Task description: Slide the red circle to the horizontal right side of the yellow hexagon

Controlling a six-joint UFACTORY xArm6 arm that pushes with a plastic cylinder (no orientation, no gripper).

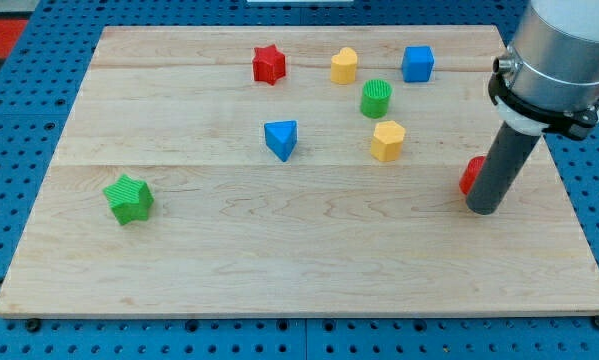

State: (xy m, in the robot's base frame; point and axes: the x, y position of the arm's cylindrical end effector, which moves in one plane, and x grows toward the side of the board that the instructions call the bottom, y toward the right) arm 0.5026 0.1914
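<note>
— On the table's (279, 250) right side, what shows?
— My tip (482, 208) touching the red circle (470, 174), mostly hidden behind the rod; it has no tool jaws.
— Between it and the yellow hexagon (387, 140)?
— Bare wood; green circle (376, 98) above.

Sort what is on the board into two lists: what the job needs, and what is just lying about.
Job: red circle, mostly hidden behind my tip; yellow hexagon.

Lying about: red star, yellow block, blue cube, green cylinder, blue triangle, green star.
</note>
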